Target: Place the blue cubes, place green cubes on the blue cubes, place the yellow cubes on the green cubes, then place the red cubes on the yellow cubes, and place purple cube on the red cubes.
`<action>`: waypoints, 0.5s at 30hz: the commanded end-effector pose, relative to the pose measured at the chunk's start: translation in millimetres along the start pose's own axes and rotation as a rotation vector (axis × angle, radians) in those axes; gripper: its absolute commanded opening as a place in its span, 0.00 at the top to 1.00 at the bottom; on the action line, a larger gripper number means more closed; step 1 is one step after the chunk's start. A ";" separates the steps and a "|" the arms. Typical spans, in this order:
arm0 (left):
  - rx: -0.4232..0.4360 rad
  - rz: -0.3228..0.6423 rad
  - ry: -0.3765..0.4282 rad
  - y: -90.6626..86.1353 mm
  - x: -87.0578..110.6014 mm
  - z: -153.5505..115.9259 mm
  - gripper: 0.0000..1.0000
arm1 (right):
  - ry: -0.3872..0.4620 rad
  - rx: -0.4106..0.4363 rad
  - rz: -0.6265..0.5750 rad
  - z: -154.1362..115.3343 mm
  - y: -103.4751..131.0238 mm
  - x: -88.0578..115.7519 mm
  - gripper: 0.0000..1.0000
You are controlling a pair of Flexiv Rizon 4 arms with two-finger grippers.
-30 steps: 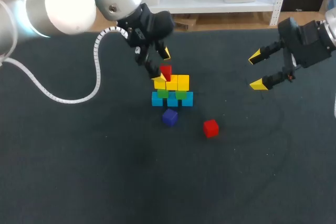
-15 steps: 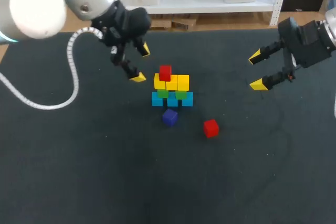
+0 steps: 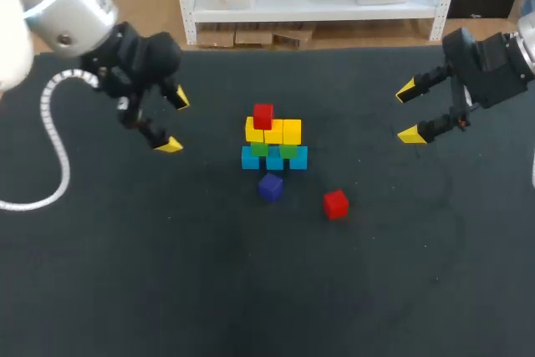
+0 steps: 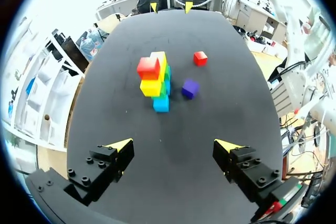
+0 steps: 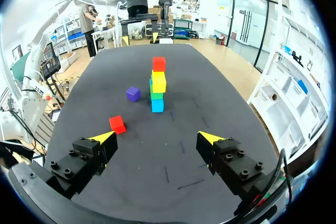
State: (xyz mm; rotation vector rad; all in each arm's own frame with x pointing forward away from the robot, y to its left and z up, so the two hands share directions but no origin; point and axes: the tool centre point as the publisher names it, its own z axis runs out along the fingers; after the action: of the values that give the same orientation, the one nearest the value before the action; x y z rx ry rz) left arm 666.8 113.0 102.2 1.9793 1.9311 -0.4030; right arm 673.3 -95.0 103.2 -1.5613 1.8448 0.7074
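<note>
**Block tower halfway up, both grippers hanging back**

The dark table [image 3: 167, 290] fills pretty much everything. The left arm [image 3: 58, 6] comes in from the far left corner and the right arm [image 3: 501, 60] from the far right. The left gripper [image 3: 175, 123] hovers left of the build, jaws wide apart with nothing between them. Same deal for the right gripper [image 3: 409, 111], well off to the right, jaws spread and holding nothing.

The stack [image 3: 274, 141] sits around the middle of the table, a bit toward the far side. The bottom is a row of light blue cubes [image 3: 274, 160], then green cubes [image 3: 260, 149] showing in two spots, then a row of bright yellow cubes [image 3: 292, 130]. One red cube [image 3: 263, 115] is perched on top, over the left end of the yellow row.

Two strays: a dark purple cube [image 3: 270, 186] just beside the near side of the blue row, and a loose red cube [image 3: 335, 204] a little nearer and to the right of it, on its own.
</note>
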 end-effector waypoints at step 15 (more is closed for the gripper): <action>-0.067 0.007 -0.037 -17.4 20.2 -14.2 0.00 | 0.005 -0.005 -0.034 5.6 6.1 0.2 0.00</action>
State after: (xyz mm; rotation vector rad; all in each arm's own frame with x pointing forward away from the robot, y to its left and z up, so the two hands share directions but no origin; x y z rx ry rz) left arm 651.1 136.0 106.1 1.9267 1.8964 -0.3656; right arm 671.3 -94.3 102.2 -1.5887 1.8253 0.7011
